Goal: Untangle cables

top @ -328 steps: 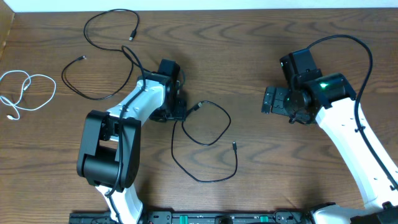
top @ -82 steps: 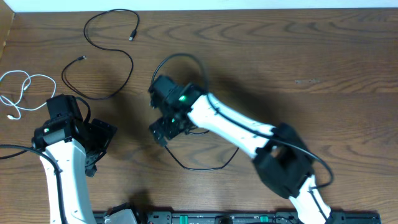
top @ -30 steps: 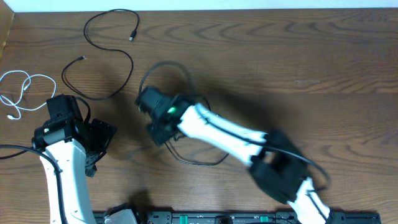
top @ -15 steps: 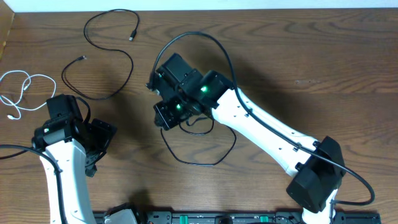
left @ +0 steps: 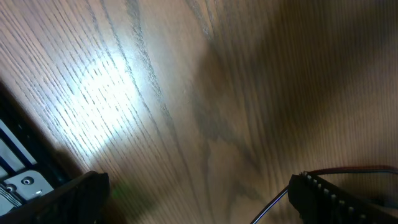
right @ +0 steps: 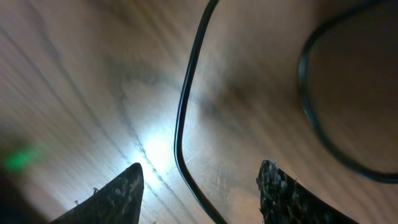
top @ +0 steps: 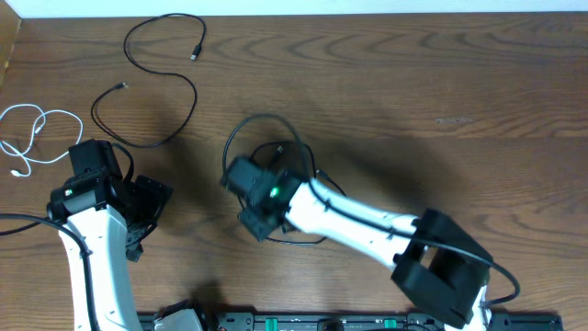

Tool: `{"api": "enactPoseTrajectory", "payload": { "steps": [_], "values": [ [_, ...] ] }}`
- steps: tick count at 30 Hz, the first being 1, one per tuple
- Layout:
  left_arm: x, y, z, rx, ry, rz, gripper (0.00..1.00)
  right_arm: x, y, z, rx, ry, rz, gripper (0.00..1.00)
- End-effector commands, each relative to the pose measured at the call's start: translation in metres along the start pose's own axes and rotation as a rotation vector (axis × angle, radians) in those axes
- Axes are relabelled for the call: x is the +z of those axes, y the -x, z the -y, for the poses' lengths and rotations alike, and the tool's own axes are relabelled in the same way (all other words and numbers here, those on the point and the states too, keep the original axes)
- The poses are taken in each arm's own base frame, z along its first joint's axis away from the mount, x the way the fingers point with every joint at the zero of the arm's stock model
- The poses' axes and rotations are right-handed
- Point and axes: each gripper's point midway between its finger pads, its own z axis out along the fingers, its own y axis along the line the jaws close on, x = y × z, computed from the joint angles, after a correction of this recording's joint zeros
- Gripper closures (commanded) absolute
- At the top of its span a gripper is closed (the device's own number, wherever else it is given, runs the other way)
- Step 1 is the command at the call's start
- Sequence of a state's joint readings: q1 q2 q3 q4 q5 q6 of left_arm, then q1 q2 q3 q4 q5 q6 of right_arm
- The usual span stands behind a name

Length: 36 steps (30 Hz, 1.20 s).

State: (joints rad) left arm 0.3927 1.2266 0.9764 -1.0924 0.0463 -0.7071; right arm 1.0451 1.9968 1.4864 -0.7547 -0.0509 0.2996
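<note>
One black cable (top: 147, 87) lies in open loops at the back left. The white cable (top: 37, 138) is bunched at the far left edge. The second black cable (top: 308, 241) lies mostly hidden under my right arm. In the right wrist view it (right: 184, 112) runs along the wood between the spread fingers. My right gripper (top: 255, 221) (right: 200, 171) is open low over it, gripping nothing. My left gripper (top: 152, 207) (left: 196, 183) is open and empty over bare wood at the front left.
The thicker black cord (top: 262, 124) of the right arm arcs above its wrist. The right arm stretches across the table's middle from the front right. A black rail (top: 303, 322) runs along the front edge. The table's left edge is next to the white cable.
My right gripper has swung to the left and now sits over the second black cable, covering most of its loop. The left arm has swung to the far left and risen, and the other two cables have not moved.
</note>
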Motion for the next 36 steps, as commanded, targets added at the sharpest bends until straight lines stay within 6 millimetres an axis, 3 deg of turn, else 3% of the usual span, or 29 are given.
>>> {"api": "enactPoseTrajectory", "payload": {
  "steps": [1, 7, 17, 18, 19, 20, 21, 24, 28, 30, 33, 36],
  "values": [
    [-0.004, 0.003, 0.000, -0.013, -0.002, 0.016, 0.03, 0.017, -0.012, 0.007, -0.081, -0.122, 0.019, 0.47],
    [-0.004, 0.003, 0.000, -0.013, -0.002, 0.016, 0.03, 0.043, -0.030, 0.002, -0.091, -0.088, -0.030, 0.50],
    [-0.004, 0.003, 0.000, -0.013, -0.002, 0.016, 0.03, 0.070, -0.048, -0.011, -0.120, -0.065, -0.091, 0.55],
    [-0.004, 0.003, 0.000, -0.013, -0.002, 0.016, 0.03, 0.075, -0.051, -0.011, -0.123, -0.068, -0.102, 0.60],
    [-0.004, 0.003, 0.000, -0.013, -0.002, 0.016, 0.03, 0.079, -0.054, -0.011, -0.124, -0.070, -0.111, 0.72],
    [-0.004, 0.003, 0.000, -0.013, -0.002, 0.016, 0.03, 0.085, -0.058, -0.010, -0.116, -0.074, -0.128, 0.91],
    [-0.004, 0.003, 0.000, -0.013, -0.002, 0.016, 0.03, 0.088, -0.062, -0.010, -0.104, -0.074, -0.139, 0.99],
    [-0.004, 0.003, 0.000, -0.013, -0.002, 0.016, 0.03, 0.090, -0.064, -0.021, -0.057, -0.008, -0.153, 0.99],
    [-0.004, 0.003, 0.000, -0.013, -0.002, 0.016, 0.03, 0.068, -0.040, -0.053, -0.013, 0.215, -0.118, 0.99],
    [-0.004, 0.003, 0.000, -0.013, -0.002, 0.016, 0.03, 0.045, -0.024, -0.067, 0.003, 0.359, -0.084, 0.99],
    [-0.004, 0.003, 0.000, -0.013, -0.002, 0.016, 0.03, 0.014, -0.003, -0.076, 0.023, 0.525, -0.038, 0.99],
    [-0.004, 0.003, 0.000, -0.013, -0.002, 0.016, 0.03, -0.004, 0.006, -0.070, 0.051, 0.610, -0.029, 0.99]
  ]
}}
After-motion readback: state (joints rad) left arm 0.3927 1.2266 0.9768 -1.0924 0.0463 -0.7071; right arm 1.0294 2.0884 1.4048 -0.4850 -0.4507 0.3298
